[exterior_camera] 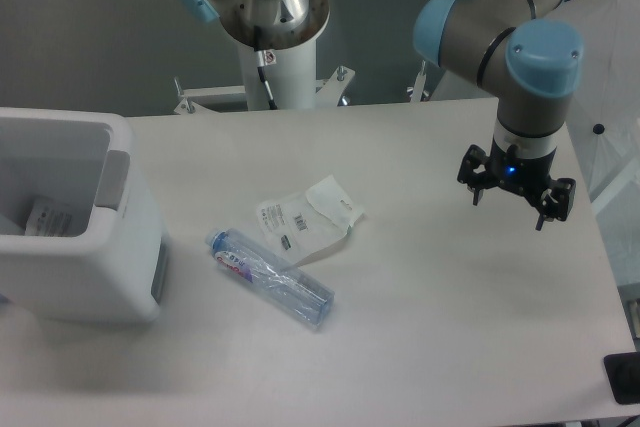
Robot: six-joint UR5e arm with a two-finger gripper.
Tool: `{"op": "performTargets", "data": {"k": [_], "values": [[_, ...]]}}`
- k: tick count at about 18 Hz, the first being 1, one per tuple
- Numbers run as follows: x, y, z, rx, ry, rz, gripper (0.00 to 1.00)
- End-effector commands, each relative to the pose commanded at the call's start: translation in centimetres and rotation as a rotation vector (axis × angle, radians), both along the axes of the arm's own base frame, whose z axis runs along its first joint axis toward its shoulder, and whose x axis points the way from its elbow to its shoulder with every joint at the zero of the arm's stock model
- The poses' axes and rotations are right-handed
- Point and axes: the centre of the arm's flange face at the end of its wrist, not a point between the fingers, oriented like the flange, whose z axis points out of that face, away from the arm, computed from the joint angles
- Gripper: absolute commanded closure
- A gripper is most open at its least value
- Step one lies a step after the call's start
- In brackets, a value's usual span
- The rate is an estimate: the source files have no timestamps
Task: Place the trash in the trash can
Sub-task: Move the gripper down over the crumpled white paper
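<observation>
Pale grey counter (440, 347) filling most of the frame, dark wall behind, white arm pedestal (280, 67) at top centre.

At left edge: trash can (90, 267), large white boxy bin with rounded corners, grey panel on its right-hand wall, open top facing up; something white with print lying inside, too small to identify.

Just right of the bin, lower centre: crushed clear bottle (272, 280), lying on its side along a diagonal, blue cap toward upper left, pink-blue label close to the cap end, base toward lower right. Near the bin but not touching it.

Immediately above and right of the bottle: flat white-clear wrapper (305, 219) with small black print, lying flat on the counter, its lower edge at or slightly overlapping the bottle's middle; exact contact unclear.

Right side of frame: arm with grey links and light-blue joint caps, coming down from upper right. Hand (517, 194) pointing down, hovering above the counter, well apart from both trash pieces, blue light on the wrist. Two dark fingers spread apart, nothing between them.
</observation>
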Motion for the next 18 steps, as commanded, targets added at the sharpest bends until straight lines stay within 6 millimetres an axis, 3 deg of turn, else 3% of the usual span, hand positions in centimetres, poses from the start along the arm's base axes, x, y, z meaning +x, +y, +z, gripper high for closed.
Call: {"op": "performTargets", "data": {"k": [9,13,18], "values": [[2.0,1.4,-1.3,0.004,-0.029,0.018,0.00],[3.7,1.0,-4.4,-0.018,-0.087,0.032,0.00],[8.5,2.3,-7.8,-0.052,-0.144,-0.019,0.00]]}}
